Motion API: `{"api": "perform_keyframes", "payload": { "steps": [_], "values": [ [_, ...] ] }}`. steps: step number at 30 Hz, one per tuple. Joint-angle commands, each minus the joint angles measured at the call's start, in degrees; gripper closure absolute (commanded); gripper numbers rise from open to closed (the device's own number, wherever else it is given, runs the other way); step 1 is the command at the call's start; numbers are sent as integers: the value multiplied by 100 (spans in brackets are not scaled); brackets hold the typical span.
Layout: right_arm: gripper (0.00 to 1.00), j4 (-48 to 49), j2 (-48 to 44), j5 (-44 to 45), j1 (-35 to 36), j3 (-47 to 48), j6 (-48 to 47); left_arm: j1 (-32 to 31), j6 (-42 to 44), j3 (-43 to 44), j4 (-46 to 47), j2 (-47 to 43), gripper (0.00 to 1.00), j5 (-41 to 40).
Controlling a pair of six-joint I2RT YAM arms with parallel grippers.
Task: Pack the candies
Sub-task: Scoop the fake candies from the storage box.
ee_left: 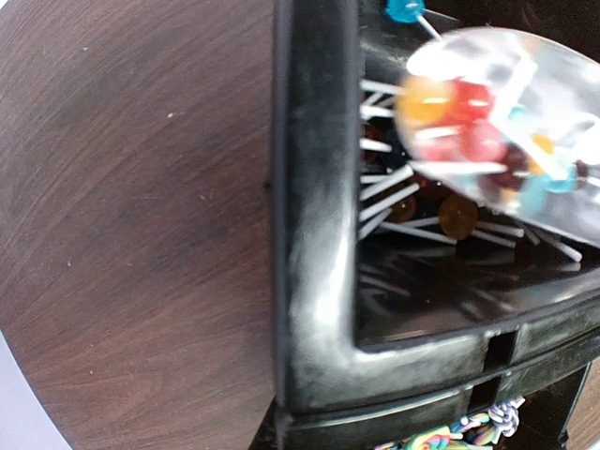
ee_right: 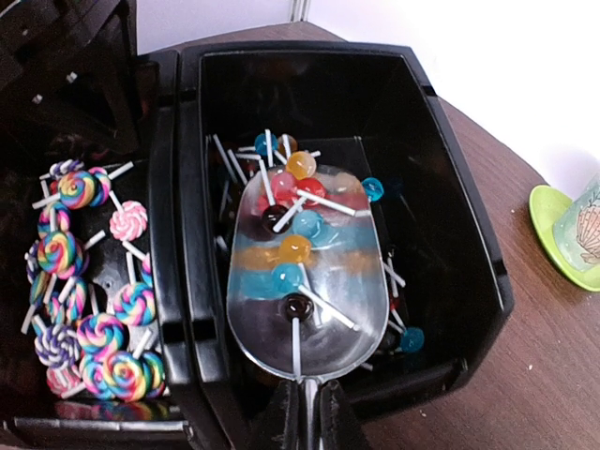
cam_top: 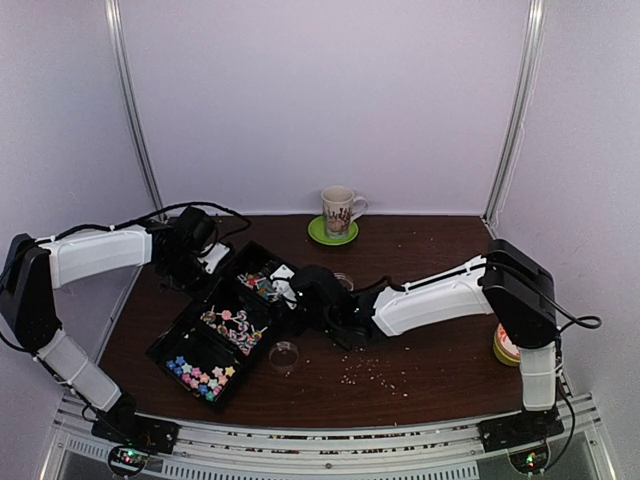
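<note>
Three compartments of the tray (ee_right: 469, 244), left of centre on the desk (cam_top: 430, 400), hold candies (ee_right: 61, 253); your right pincer (ee_right: 302, 422) clamps the loaded scoop (ee_right: 309, 309) over the farthest, unemptied. Left pincer (cam_top: 208, 265) grip: can't tell.

I have both arms reaching inward. My right gripper (ee_right: 307, 424) clamps a shiny metal scoop (ee_right: 309, 281); I can't read how my left gripper (cam_top: 212, 262) stands.

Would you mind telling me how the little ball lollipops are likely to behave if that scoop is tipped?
The lollipops look light and loose, so they would probably slide off the smooth scoop. Round heads may roll, though their thin sticks likely catch and stop them.
</note>
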Motion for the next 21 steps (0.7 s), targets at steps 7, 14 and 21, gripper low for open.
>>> {"api": "perform_keyframes", "payload": {
  "steps": [7,14,21],
  "values": [
    [100,678,-1128,361,-112,-669,-204,136,-226,235,350,-123,100,193],
    [100,745,-1691,448,-124,-984,-282,167,-260,237,303,-85,100,100],
    [100,414,-2286,616,-138,-1321,-417,233,-321,248,292,-68,100,68]
  ]
}}
